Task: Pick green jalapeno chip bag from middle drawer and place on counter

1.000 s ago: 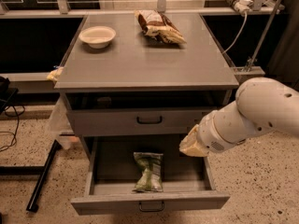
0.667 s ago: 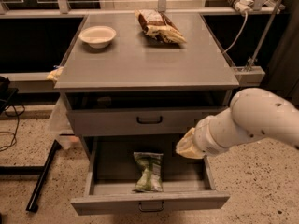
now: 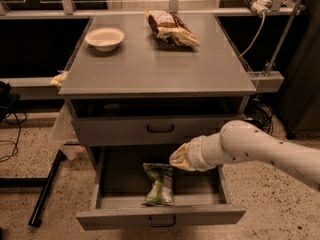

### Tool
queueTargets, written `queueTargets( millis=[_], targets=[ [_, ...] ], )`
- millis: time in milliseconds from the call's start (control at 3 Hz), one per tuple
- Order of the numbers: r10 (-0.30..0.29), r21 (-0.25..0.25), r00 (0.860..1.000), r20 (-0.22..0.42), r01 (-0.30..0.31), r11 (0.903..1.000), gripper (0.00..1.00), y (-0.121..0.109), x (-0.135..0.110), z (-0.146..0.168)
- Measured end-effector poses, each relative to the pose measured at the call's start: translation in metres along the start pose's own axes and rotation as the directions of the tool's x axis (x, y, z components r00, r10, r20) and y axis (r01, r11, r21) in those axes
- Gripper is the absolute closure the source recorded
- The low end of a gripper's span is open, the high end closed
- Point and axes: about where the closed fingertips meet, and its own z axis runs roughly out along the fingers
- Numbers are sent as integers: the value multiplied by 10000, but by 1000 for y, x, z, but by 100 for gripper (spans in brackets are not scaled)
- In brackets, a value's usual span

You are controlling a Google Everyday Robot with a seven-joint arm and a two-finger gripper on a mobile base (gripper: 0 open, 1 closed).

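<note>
Green jalapeno chip bag (image 3: 159, 184) lies alone in the open middle drawer (image 3: 200, 215), near its front panel. The gripper (image 3: 178, 158) hovers just above the bag's far end; can't tell if it's released or clenched. I'd come straight down and pinch mid-bag, clear of the drawer sides. Counter (image 3: 150, 69) holds an empty-looking white bowl (image 3: 104, 38) and a brown chip bag (image 3: 171, 28).

Our arm (image 3: 250, 145) has swung left and stretched out lower across the right side of the open drawer (image 3: 160, 215). Our gripper (image 3: 179, 157), near the drawer's right wall a second ago, now hangs just above the top right corner of the green bag (image 3: 159, 184).
</note>
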Motion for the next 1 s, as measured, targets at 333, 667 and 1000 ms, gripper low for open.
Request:
queueTargets(
  millis=[333,667,1000],
  targets=[
    [-44,-237,9989,467,55,9997,82,-1,8,59],
    [-32,-512,9978,668,66,9987,59,1,16,104],
    [2,-607,9974,722,42,9981,36,5,27,130]
  ],
)
